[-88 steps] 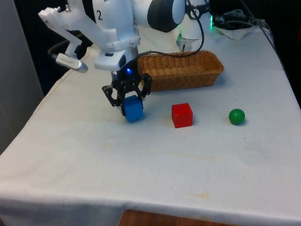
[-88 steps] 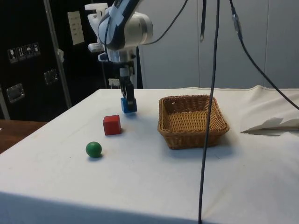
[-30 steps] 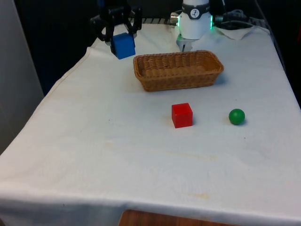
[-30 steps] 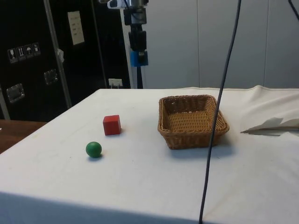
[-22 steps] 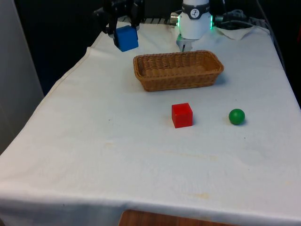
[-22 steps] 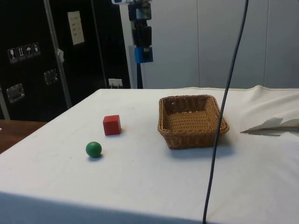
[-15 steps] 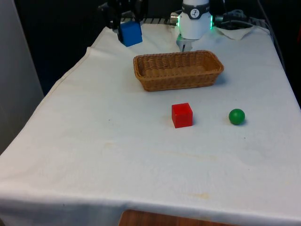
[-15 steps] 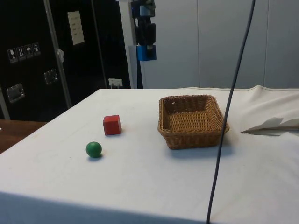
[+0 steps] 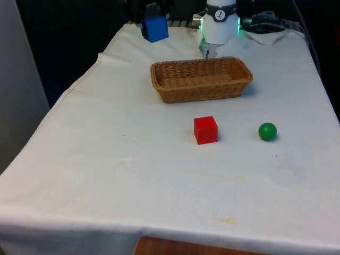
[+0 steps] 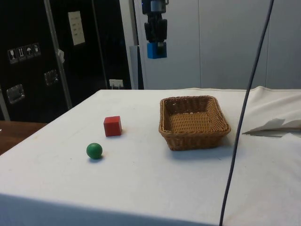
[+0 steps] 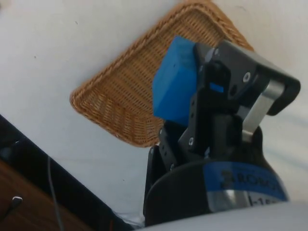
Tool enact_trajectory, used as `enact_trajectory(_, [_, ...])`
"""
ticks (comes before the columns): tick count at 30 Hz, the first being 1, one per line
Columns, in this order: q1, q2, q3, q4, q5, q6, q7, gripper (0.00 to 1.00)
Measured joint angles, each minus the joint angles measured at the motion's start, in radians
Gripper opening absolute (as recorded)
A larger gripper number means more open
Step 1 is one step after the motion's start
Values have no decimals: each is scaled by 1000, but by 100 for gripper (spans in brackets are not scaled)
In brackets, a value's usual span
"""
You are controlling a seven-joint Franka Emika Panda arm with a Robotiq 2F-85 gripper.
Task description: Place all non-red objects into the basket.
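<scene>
My gripper (image 9: 154, 21) is shut on a blue cube (image 9: 155, 28) and holds it high above the table, beyond the wicker basket's (image 9: 201, 79) end at the front view's left. From the side, the blue cube (image 10: 156, 50) hangs in the gripper (image 10: 156, 43) well above the table, just short of the basket (image 10: 194, 121). In the wrist view the blue cube (image 11: 175, 86) sits between the black fingers (image 11: 211, 82), with the basket (image 11: 144, 91) below. A red cube (image 9: 205, 130) and a green ball (image 9: 267, 131) rest on the cloth in front of the basket.
A crumpled white cloth or paper (image 10: 275, 126) lies on the table beyond the basket in the side view. A black cable (image 10: 242, 113) hangs down in front of the side camera. The table edge (image 9: 74, 85) falls away at the front view's left.
The gripper has lifted the blue cube off the table and carried it up and towards the basket, drifting to the front view's right over the last second.
</scene>
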Motion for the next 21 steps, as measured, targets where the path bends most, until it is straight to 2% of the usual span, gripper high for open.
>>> enact_trajectory(8, [-1, -65, -3, -86, -33, 43, 2, 2])
enact_trajectory(21, [-1, -113, -16, -208, -45, 112, -20, 2])
